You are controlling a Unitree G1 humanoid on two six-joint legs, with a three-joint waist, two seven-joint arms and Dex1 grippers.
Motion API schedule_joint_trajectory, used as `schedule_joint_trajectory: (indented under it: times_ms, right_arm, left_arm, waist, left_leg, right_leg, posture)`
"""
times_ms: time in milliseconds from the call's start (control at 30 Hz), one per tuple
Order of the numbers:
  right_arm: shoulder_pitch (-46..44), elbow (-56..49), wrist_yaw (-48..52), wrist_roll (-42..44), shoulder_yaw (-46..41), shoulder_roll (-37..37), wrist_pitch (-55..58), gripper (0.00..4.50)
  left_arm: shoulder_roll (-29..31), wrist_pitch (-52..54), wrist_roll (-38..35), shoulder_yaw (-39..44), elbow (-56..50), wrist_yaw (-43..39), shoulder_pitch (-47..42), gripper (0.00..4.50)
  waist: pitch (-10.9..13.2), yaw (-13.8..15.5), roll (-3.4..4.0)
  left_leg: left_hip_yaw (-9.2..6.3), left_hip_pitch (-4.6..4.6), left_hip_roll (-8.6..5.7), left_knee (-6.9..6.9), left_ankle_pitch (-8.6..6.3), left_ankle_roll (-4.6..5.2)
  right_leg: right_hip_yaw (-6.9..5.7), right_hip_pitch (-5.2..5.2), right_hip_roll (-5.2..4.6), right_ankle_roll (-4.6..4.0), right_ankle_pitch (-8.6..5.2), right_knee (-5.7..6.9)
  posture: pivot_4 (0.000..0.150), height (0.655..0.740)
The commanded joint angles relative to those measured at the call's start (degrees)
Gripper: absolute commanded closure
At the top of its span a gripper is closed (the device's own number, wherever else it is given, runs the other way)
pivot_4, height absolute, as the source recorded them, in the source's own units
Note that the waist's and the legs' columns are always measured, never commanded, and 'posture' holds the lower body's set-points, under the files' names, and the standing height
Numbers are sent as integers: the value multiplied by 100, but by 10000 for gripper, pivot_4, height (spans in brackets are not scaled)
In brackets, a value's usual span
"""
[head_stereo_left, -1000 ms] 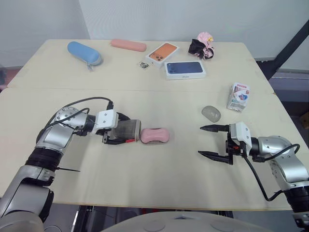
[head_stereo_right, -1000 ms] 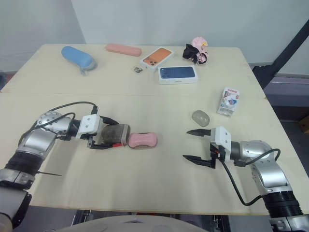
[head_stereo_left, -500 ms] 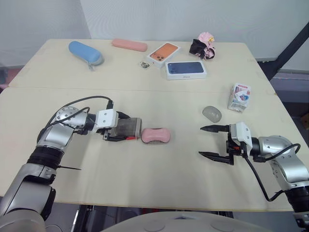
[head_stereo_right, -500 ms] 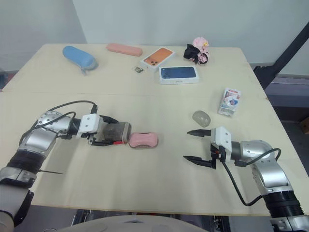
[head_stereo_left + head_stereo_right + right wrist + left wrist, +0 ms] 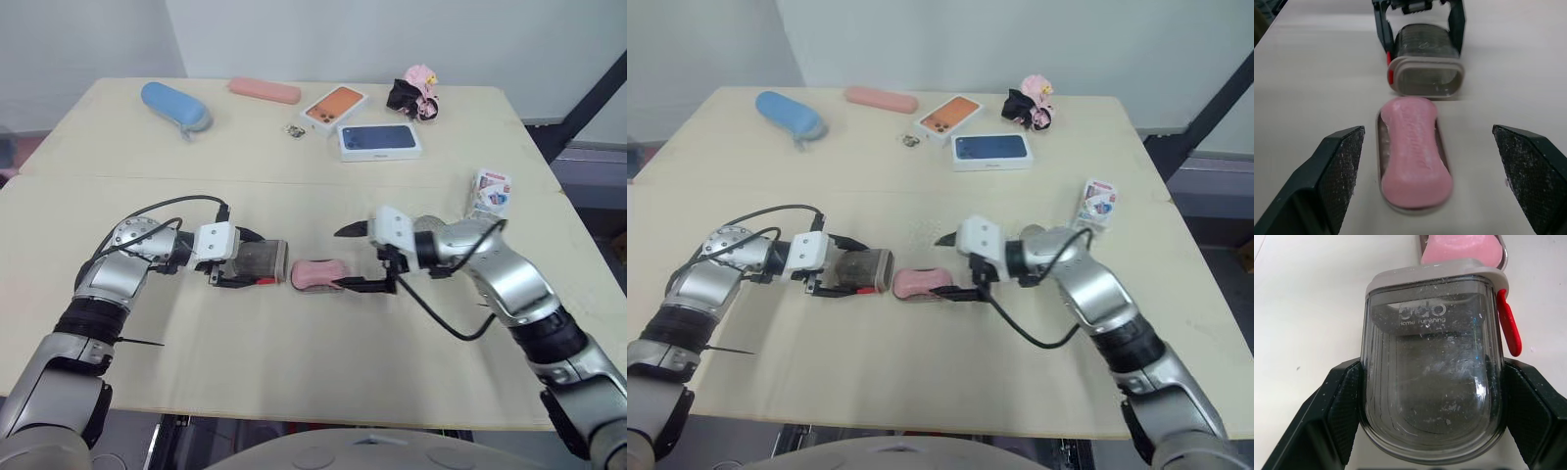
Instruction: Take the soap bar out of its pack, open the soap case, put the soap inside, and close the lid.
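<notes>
Seen from the head, both arms meet at the middle of the table (image 5: 294,372). The left forearm lies low and points right; the right arm is bent at the elbow and reaches in toward the left.

The right wrist view adds that the pink soap (image 5: 1415,147) lies in the case's shallow tray (image 5: 1382,152), with the lid's open mouth facing it just beside. The left wrist view shows the clear lid (image 5: 1432,382) close up, with raised lettering and a red latch (image 5: 1508,323).

The left gripper (image 5: 257,262) clamps the lid by both sides. The right gripper (image 5: 338,259) is spread wide, one finger on each side of the soap, and holds nothing.
</notes>
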Motion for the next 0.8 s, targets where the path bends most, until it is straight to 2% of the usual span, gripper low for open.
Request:
schedule_joint_trajectory:
  times_ms: [33,733,800]
  right_arm:
    - [-277,34,-6,-247,320,26,224,0]
    - [-691,857,-72,-857,962,417,583,0]
    - [-691,901,-41,-902,982,387,517,5964]
  left_arm:
    - [65,71,-98,129,-258,35,86,10121]
    - [61,195,-111,140,-526,198,268,10121]
    - [57,202,-111,142,-538,212,280,10121]
  waist:
    - [0,29,0]
    - [0,22,0]
    - [0,21,0]
  left_leg:
    - [0,-1,0,0,0,0]
    - [1,1,3,0,1,-3]
    - [1,2,3,0,1,-3]
  right_leg:
    - [0,-1,-1,0,0,0]
    - [2,-4,-10,0,0,9]
    - [2,-4,-9,0,0,9]
  posture:
    - [1500,7400]
    - [1500,7400]
    - [1500,7400]
